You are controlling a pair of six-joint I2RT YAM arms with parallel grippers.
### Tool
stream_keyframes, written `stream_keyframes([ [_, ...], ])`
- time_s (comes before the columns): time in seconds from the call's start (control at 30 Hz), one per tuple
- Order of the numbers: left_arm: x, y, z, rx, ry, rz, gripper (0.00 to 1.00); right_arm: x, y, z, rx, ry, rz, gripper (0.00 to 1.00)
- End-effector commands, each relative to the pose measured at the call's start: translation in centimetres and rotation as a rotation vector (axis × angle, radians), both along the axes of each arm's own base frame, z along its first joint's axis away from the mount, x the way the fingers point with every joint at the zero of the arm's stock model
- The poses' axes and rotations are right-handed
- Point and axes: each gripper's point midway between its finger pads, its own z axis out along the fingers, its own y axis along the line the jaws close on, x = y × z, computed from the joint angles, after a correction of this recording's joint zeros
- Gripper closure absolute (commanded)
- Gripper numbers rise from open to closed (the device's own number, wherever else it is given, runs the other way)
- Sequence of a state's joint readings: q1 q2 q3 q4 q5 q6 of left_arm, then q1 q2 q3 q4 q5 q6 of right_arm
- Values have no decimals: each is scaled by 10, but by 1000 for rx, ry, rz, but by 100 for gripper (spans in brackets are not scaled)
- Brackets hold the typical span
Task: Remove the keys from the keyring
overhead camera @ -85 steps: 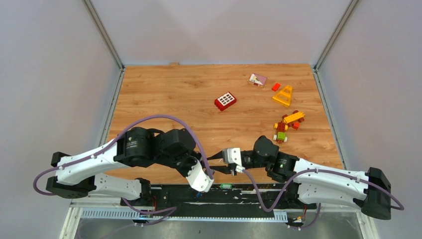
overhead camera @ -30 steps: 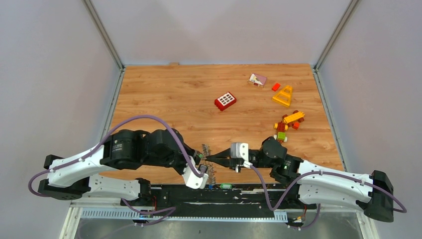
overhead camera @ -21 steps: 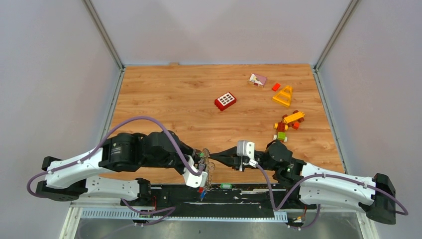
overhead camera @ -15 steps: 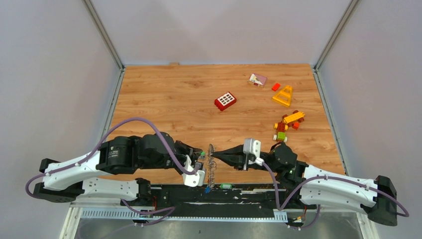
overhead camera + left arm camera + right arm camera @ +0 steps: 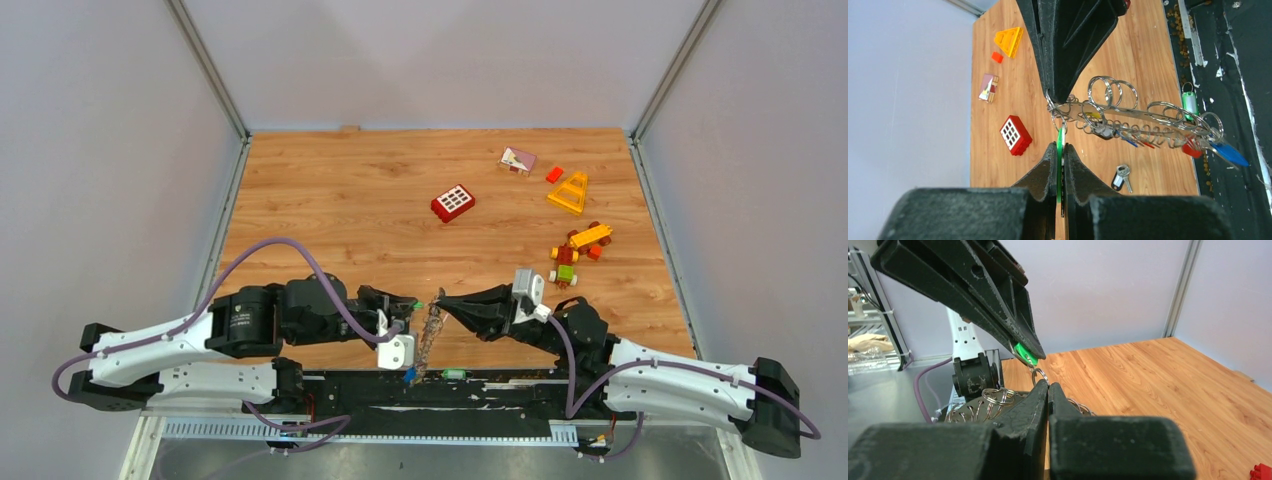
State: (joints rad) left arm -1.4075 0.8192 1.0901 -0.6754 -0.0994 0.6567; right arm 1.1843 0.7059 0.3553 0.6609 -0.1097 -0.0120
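Observation:
The keyring (image 5: pixel 1128 116) is a flat grey metal ring fringed with small split rings. It hangs edge-on between the two arms near the table's front edge (image 5: pixel 431 338). Keys with blue (image 5: pixel 1230 153) and red (image 5: pixel 1191 149) heads dangle from its near end. My left gripper (image 5: pixel 1059 146) is shut on a green key tag (image 5: pixel 1060 137) that hangs from a small split ring. My right gripper (image 5: pixel 1048 385) is shut on the keyring's rim at that split ring (image 5: pixel 1040 375), tip to tip with the left gripper (image 5: pixel 408 306). In the top view my right gripper (image 5: pixel 441 300) comes in from the right.
One loose key with a black head (image 5: pixel 1121 177) lies on the wood below the ring. Farther back are a red brick (image 5: pixel 453 203), a yellow triangle (image 5: pixel 569 192), a pink block (image 5: pixel 517 161) and a cluster of toy bricks (image 5: pixel 575 250). A black rail (image 5: pixel 500 385) runs along the front edge.
The left gripper has kept its grip, and the right gripper has closed on the keyring. The meeting point has moved right and away from the front edge, the right wrist has swung right, and the keyring now hangs edge-on.

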Motion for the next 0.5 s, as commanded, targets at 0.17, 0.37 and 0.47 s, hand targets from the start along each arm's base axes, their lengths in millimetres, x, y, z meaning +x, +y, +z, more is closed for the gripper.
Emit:
stream_keyframes([
  [0.17,4,-5,4,-114,21,50,100,14,-40,58,295,50,-117,100],
  [0.37,8,-11,4,-181,7,64,100,13,-47,63,347,75,-114,100],
  [0.47,8,-16,-1,-192,9,60,100,13,-48,65,360,83,-109,100],
])
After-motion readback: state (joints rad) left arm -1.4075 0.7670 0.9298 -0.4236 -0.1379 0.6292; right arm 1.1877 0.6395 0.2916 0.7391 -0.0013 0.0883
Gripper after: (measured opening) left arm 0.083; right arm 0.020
